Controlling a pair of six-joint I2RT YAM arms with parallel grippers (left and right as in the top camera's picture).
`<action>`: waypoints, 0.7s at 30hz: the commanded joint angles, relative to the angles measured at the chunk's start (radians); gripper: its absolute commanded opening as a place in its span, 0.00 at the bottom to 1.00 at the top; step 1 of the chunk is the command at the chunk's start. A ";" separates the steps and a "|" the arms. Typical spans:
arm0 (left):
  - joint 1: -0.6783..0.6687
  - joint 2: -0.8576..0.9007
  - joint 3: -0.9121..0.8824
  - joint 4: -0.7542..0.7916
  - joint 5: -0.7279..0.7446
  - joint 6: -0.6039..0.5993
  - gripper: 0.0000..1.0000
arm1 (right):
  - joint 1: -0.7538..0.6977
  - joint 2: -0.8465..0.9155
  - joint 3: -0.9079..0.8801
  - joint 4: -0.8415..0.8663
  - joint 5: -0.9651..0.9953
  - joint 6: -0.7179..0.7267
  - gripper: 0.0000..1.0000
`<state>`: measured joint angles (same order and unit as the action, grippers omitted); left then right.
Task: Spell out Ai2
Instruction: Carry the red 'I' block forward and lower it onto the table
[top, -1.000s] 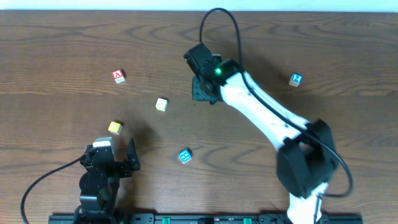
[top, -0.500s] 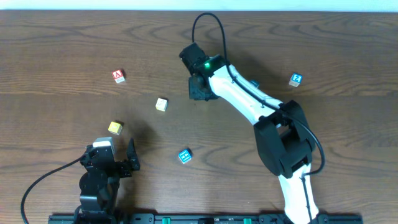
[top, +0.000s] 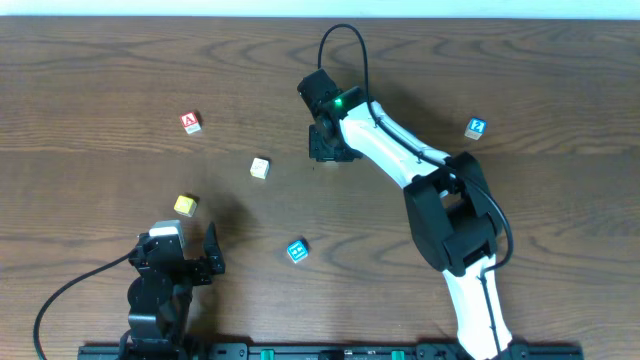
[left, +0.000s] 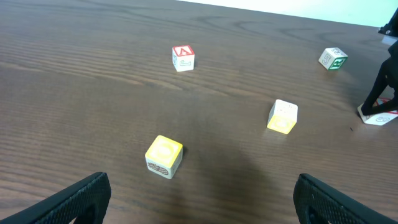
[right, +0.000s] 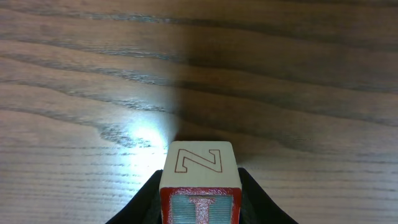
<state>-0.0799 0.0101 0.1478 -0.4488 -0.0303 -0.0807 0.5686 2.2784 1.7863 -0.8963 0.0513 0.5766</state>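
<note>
Several loose blocks lie scattered on the worktop, and one more, the red-edged block (right: 199, 163), is clamped between the closed jaws of the right gripper (top: 326, 148) near the middle of the worktop. Its front face seems to show an I, likely why it is the one held. The A block (top: 190, 122) sits toward the far-left corner, and the blue block (top: 475, 128), apparently a 2, toward the far-right. The left gripper (left: 200, 198) rests wide open by the near-left corner, out of the way.
</note>
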 joint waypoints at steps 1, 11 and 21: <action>0.003 -0.006 -0.019 -0.003 -0.009 0.006 0.95 | 0.003 0.002 0.018 -0.001 0.000 0.014 0.20; 0.003 -0.006 -0.019 -0.003 -0.009 0.006 0.95 | 0.023 0.002 0.018 -0.005 -0.003 0.014 0.23; 0.003 -0.006 -0.019 -0.003 -0.009 0.007 0.95 | 0.023 0.002 0.018 -0.018 0.028 0.043 0.25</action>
<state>-0.0799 0.0101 0.1478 -0.4488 -0.0303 -0.0807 0.5842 2.2784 1.7866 -0.9104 0.0597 0.5953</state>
